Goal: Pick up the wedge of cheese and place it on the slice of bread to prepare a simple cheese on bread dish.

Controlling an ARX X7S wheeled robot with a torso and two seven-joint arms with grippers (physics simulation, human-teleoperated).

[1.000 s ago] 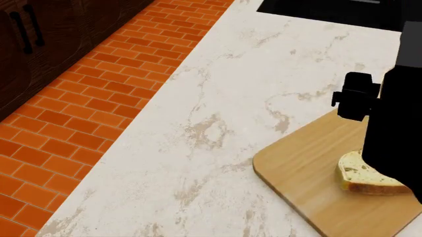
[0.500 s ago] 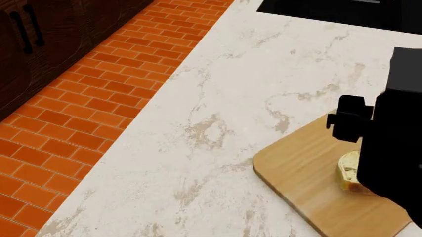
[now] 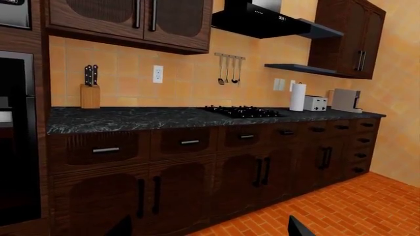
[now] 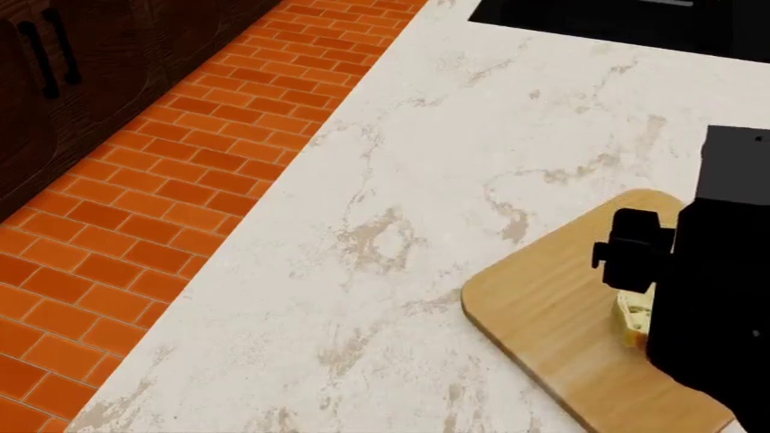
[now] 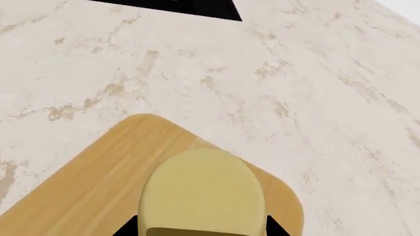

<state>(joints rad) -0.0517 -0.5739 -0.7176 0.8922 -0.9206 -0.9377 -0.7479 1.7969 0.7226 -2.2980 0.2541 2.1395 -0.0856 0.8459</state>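
In the right wrist view, my right gripper (image 5: 201, 229) is shut on the wedge of cheese (image 5: 202, 191), a pale yellow rounded lump held between the two black fingertips (image 5: 129, 227). It hangs over the tan wooden cutting board (image 5: 78, 187). In the head view my black right arm (image 4: 716, 289) covers most of the slice of bread (image 4: 632, 317); only its left edge shows on the cutting board (image 4: 542, 316). The cheese is hidden there. My left gripper (image 3: 206, 230) is open and empty, off the counter, facing dark kitchen cabinets.
The board lies on a white marble counter (image 4: 398, 207). A black recessed opening (image 4: 601, 18) is at the counter's far end and also shows in the right wrist view (image 5: 177, 7). Orange brick floor (image 4: 157, 207) and dark cabinets lie left of the counter edge.
My right arm has moved nearer and lower over the board with the cheese, now covering almost all of the bread. The left arm is unchanged.
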